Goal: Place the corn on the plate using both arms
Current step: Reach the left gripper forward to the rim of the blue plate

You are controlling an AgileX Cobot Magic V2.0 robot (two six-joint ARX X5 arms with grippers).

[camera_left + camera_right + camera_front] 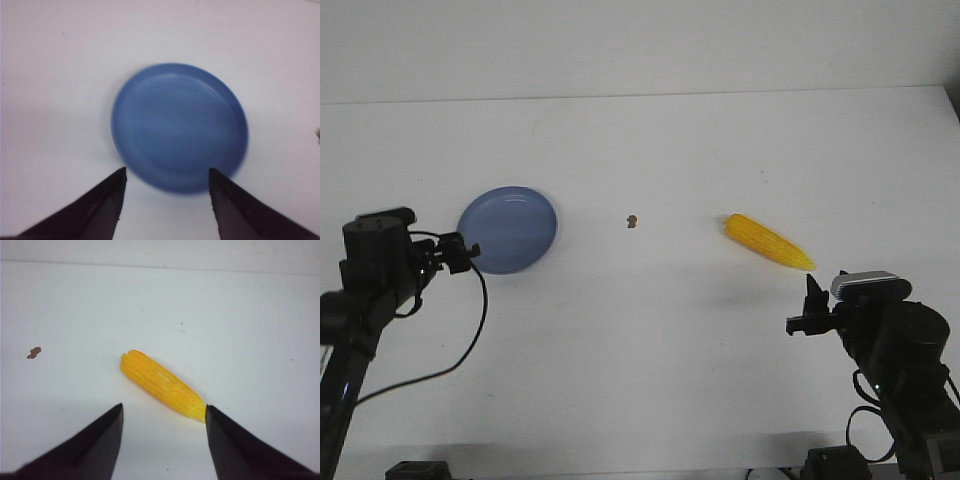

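The yellow corn (768,241) lies on the white table right of centre, its pointed end toward the right arm. In the right wrist view the corn (162,384) lies just beyond my open fingertips. My right gripper (812,306) is open and empty, a little nearer than the corn's tip. The round blue plate (507,229) sits at the left and is empty. My left gripper (463,254) is open and empty at the plate's near-left rim. In the left wrist view the plate (180,125) lies just past the open fingers.
A tiny brown speck (632,221) lies between plate and corn; it also shows in the right wrist view (34,352). The table's far edge (640,95) meets a pale wall. A black cable (470,340) loops from the left arm.
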